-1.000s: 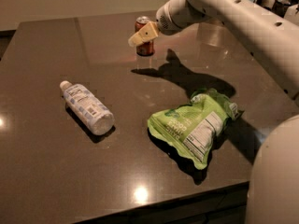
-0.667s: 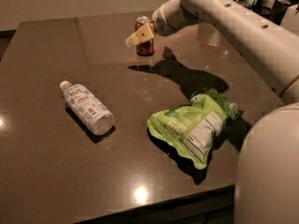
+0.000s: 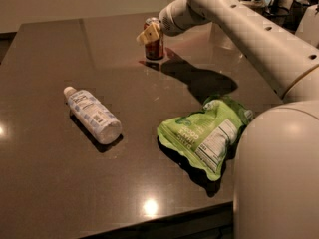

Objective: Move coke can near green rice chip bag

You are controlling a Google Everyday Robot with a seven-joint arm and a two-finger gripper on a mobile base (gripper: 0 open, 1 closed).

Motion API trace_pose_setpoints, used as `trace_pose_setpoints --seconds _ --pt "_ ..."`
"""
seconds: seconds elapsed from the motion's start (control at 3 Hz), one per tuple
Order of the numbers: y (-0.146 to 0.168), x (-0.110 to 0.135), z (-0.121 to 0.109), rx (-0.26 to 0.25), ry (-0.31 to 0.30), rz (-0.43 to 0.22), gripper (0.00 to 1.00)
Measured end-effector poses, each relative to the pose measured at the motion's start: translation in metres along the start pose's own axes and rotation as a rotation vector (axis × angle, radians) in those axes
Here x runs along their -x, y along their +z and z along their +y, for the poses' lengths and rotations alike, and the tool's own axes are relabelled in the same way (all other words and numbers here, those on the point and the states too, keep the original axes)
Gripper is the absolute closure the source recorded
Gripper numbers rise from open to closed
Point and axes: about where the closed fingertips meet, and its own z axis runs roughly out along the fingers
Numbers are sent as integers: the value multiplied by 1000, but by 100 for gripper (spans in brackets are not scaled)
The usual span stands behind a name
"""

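The coke can (image 3: 155,48) is a small red-brown can with a silver top, standing upright on the dark table (image 3: 45,183) at the far middle. My gripper (image 3: 149,34) is at the can's upper part, with a beige pad in front of its top left. The white arm reaches in from the right. The green rice chip bag (image 3: 204,136) lies flat at the near right, a light-green wrinkly pouch with a white label panel. It is well apart from the can, toward the camera and a little right.
A clear plastic bottle (image 3: 92,114) with a white cap lies on its side at the left middle. The arm's large white body (image 3: 276,173) fills the near right corner and covers the bag's right edge. The table's front edge (image 3: 149,223) runs along the bottom.
The arm's near segment has swung closer to the camera and fills more of the right side. The gripper stays at the can, which keeps about the same place.
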Motion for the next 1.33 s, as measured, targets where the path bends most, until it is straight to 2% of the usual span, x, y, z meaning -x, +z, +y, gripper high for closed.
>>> trace_pose_setpoints --seconds 0.33,0.67,1.0,1.33 --pt "1 5 -2 12 -1 -11 50" --pt "-13 5 -3 31 5 -27 72" --pt "-44 -2 -1 51 11 -55 95" --pt "-83 -14 5 71 19 -85 100"
